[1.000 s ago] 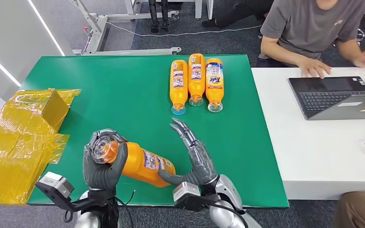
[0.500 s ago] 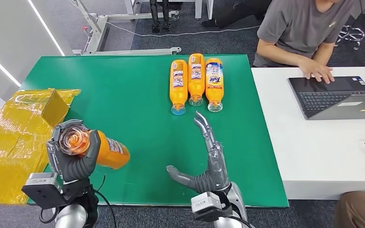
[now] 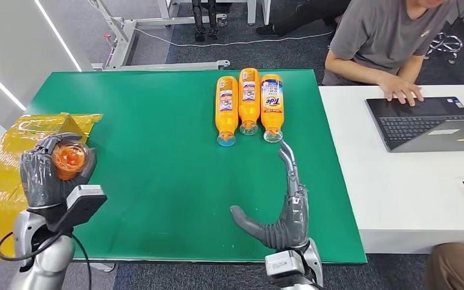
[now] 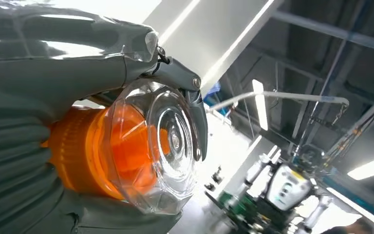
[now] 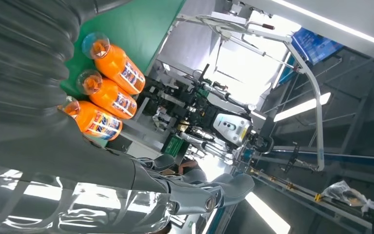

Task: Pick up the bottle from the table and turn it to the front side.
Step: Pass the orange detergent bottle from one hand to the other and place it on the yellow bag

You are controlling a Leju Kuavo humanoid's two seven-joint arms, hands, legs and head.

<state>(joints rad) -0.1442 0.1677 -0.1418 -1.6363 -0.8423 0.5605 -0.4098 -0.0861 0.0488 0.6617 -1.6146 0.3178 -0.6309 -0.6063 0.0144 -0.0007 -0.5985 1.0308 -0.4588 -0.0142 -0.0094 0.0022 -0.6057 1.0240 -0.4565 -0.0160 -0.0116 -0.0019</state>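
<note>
Already your left hand (image 3: 51, 175) gripped the bottle (image 3: 67, 161) at the table's (image 3: 157, 121) near-left edge, off the surface, its long axis pointing cap-first toward the camera, so the label side could not be judged. Your right hand (image 3: 281, 205), spread and holding nothing, stood well apart at the near right. You had one held bottle and three lying bottles (image 3: 249, 103) at the far side.

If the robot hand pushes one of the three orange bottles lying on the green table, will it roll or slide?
Probably roll: the three orange bottles look round-bodied and lie on their sides on the flat green table. Pushed sideways, one would likely bump its close neighbour. The glossy plastic may be somewhat slippery.
</note>
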